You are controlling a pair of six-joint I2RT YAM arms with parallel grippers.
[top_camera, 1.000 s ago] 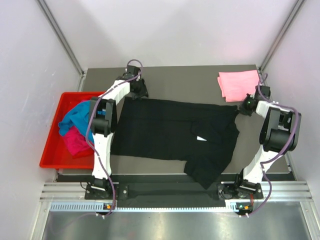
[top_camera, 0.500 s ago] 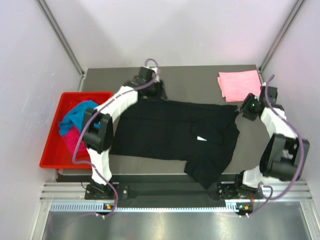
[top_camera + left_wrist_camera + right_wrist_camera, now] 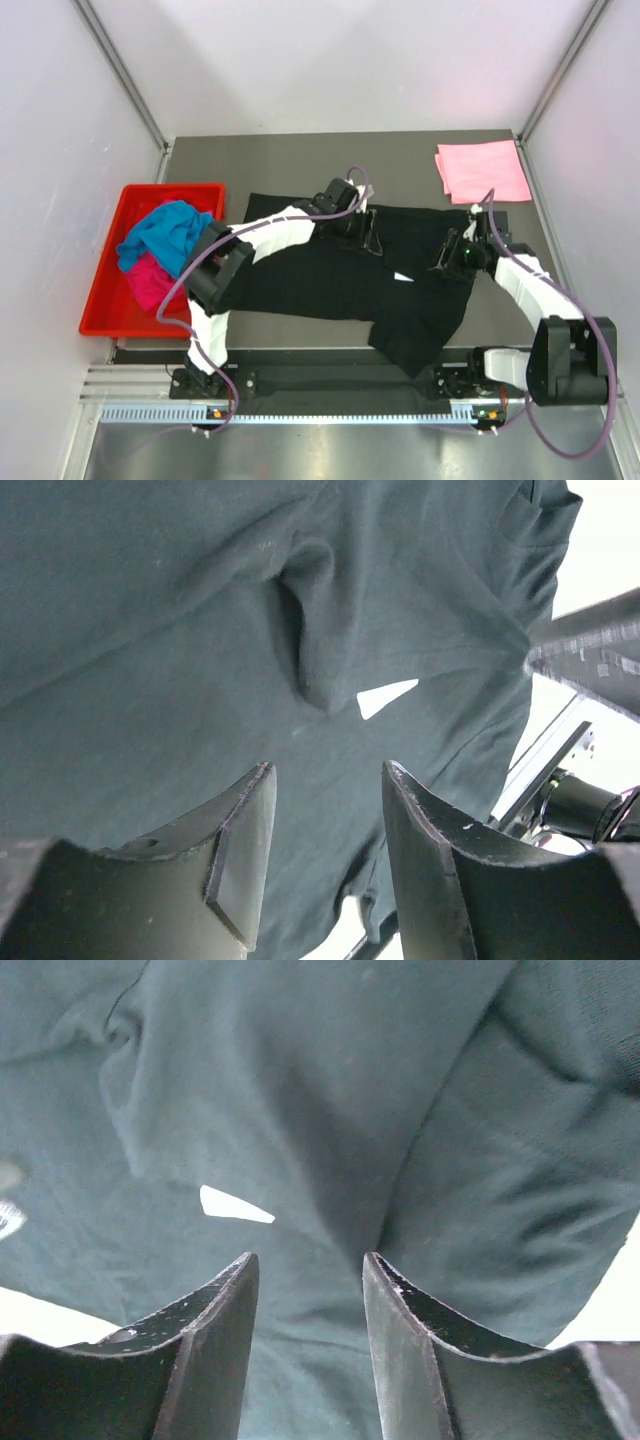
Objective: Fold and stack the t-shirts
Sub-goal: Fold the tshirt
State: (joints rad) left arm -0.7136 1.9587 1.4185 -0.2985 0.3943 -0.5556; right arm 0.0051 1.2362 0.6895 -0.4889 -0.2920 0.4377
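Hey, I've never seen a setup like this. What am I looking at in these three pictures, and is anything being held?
These are two robot arms bolted to a table, each ending in a two-fingered pincer. The wide picture looks down from above. The other two come from a small camera on each wrist, so that arm's own fingers show close up. A black t-shirt lies spread on the table, its white label showing. A folded pink t-shirt sits at the far right corner. A red tray at the left holds a bunched turquoise t-shirt and magenta t-shirt. The left pincer and right pincer hover over the black shirt, jaws open, holding nothing.
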